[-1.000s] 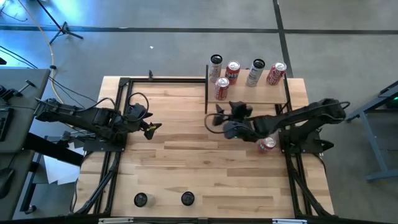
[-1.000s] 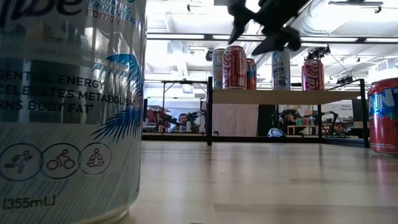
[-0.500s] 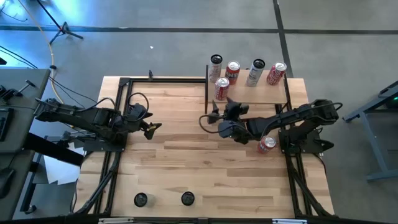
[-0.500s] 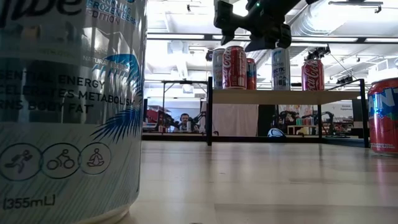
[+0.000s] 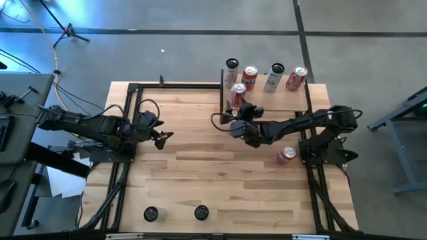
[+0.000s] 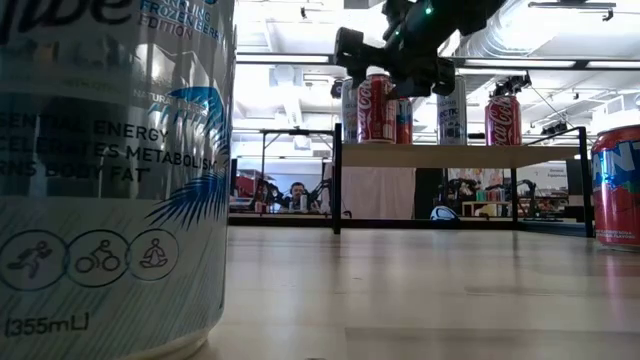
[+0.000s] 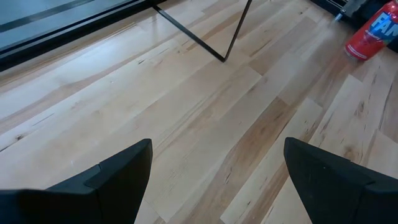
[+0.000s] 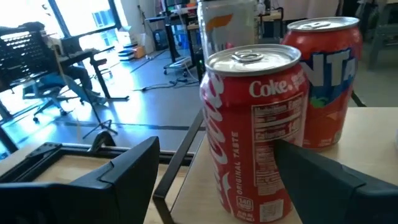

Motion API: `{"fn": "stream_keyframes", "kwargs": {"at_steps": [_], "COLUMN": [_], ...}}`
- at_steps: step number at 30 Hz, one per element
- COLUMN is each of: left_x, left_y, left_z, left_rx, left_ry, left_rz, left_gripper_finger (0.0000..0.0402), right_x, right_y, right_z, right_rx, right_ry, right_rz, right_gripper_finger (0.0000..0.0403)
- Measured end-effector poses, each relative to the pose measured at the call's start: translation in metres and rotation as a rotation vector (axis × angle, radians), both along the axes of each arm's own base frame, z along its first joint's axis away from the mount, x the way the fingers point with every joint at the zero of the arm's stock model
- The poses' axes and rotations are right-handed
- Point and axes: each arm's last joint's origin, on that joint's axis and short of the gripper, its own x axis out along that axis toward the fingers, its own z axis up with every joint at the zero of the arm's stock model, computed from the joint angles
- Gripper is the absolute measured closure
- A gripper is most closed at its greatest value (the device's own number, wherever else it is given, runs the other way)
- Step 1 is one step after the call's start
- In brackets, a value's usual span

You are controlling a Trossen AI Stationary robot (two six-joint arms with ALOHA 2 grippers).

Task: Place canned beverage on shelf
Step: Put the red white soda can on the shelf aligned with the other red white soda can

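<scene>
— Change since a second ago?
— The right gripper (image 5: 233, 121) has shifted and turned only a little, just in front of the front left corner of the shelf (image 5: 287, 101). Its fingers are spread wide and nothing is held; the Coke can (image 5: 237, 95) is framed between them, upright at that corner.
— Meaning for the task?
— That can is judged placed. A Fanta can (image 5: 286, 155) is left standing by the table's (image 5: 200, 173) right edge. The left gripper (image 5: 163, 138) is parked open and empty near the left edge.

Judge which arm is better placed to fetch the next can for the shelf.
Probably right: its gripper is open by the shelf, and a loose red can stands beside its base. The left gripper waits farther off.
</scene>
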Motion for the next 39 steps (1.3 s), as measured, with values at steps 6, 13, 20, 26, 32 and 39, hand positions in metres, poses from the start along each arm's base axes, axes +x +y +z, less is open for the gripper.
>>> {"fn": "stream_keyframes", "kwargs": {"at_steps": [6,13,20,26,32,39], "left_x": [0.0,0.0,0.0,0.0,0.0,0.0], "left_y": [0.0,0.0,0.0,0.0,0.0,0.0], "left_z": [0.0,0.0,0.0,0.0,0.0,0.0], "left_rx": [0.0,0.0,0.0,0.0,0.0,0.0], "left_ry": [0.0,0.0,0.0,0.0,0.0,0.0], "left_rz": [0.0,0.0,0.0,0.0,0.0,0.0], "left_gripper_finger": [0.0064,0.0064,0.0064,0.0064,0.0064,0.0064], "right_x": [0.002,0.008,0.007,0.006,0.007,0.008], "right_y": [-0.006,-0.007,-0.007,-0.01,-0.016,-0.018], "right_z": [-0.006,-0.014,-0.014,-0.014,-0.014,-0.015], "right_rx": [-0.013,-0.03,-0.05,-0.052,-0.034,-0.035], "right_ry": [-0.01,-0.022,-0.047,-0.08,-0.081,-0.005], "right_rz": [-0.054,-0.09,-0.139,-0.167,-0.154,-0.119], "right_gripper_finger": [0.0099,0.0099,0.0099,0.0099,0.01,0.01]}}
